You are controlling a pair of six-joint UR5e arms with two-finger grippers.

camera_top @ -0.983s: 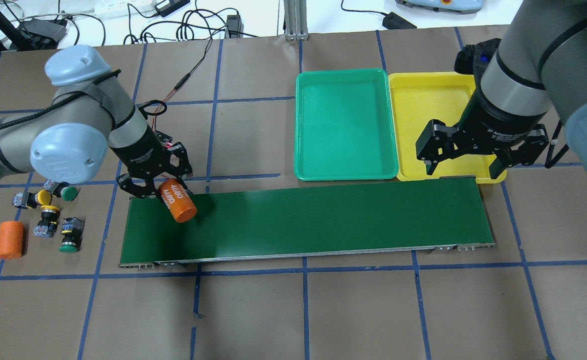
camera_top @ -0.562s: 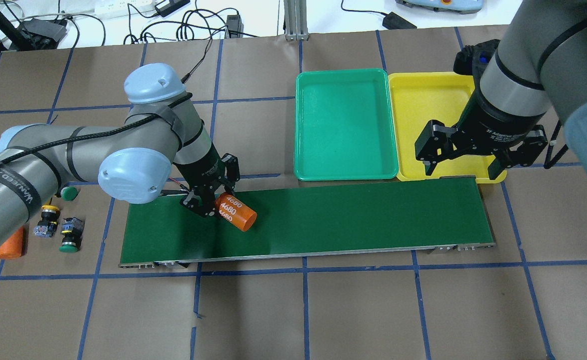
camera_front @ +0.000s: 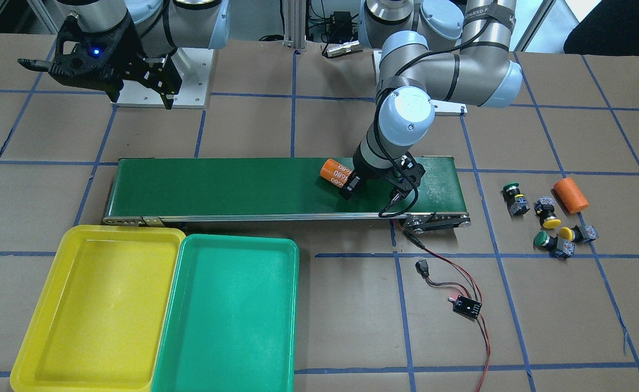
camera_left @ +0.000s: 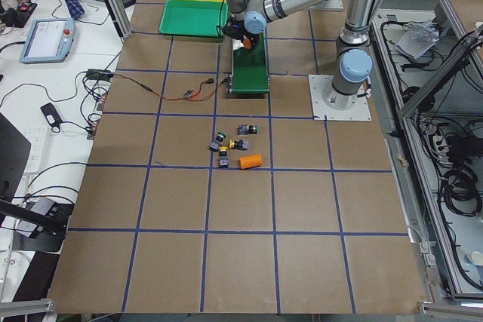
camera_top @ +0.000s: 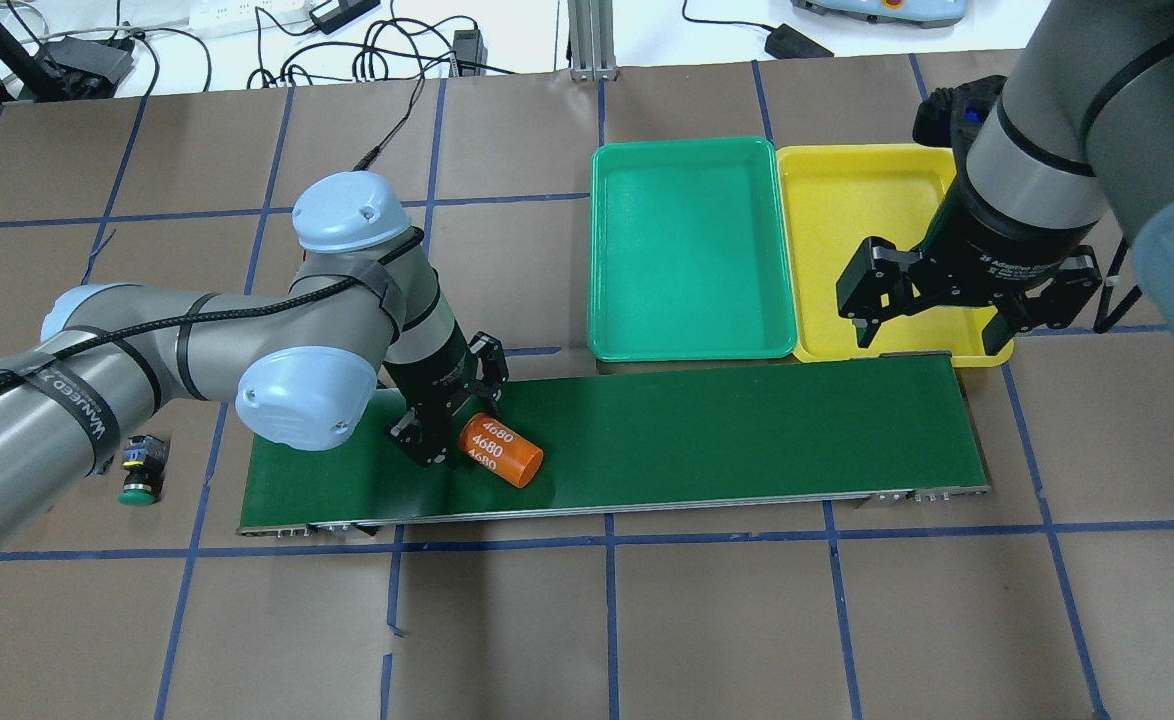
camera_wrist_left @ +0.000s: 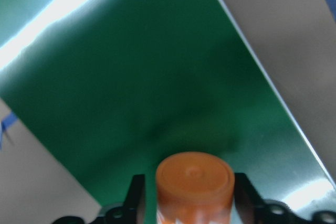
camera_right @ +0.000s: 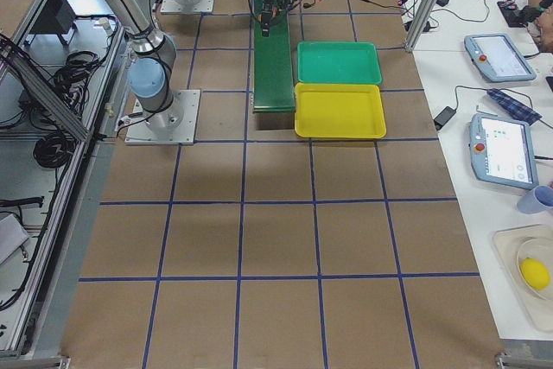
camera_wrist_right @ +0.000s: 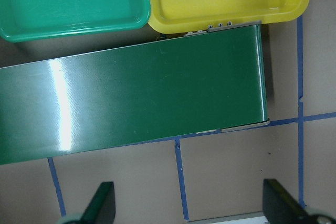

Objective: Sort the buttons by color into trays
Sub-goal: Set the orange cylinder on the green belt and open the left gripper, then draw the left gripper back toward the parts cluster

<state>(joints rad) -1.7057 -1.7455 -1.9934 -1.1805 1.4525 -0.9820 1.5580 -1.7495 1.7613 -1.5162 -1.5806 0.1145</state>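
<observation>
Several buttons lie in a loose group on the paper off the belt's end: a green one [camera_front: 511, 188], two yellow ones [camera_front: 550, 221] [camera_front: 566, 233] and another green one [camera_front: 541, 238]. Overhead, my left arm hides all but one green button [camera_top: 137, 480]. The green tray [camera_top: 689, 250] and yellow tray [camera_top: 847, 200] sit side by side, both bare. My left gripper [camera_top: 462, 425] is tilted low over the belt, opening around an orange cylinder [camera_top: 503, 453] marked 4680. My right gripper [camera_top: 932, 322] hangs open with nothing in it above the yellow tray's near rim.
The long dark-green conveyor belt [camera_top: 727, 430] runs between the buttons and the trays. A second orange cylinder [camera_front: 570, 195] lies beside the buttons. A red-and-black wire with a small board [camera_front: 465, 306] trails from the belt's end.
My left arm has swung right along the belt with the orange cylinder, from the belt's left corner to further in, and now covers most of the buttons overhead. The right gripper barely moved.
</observation>
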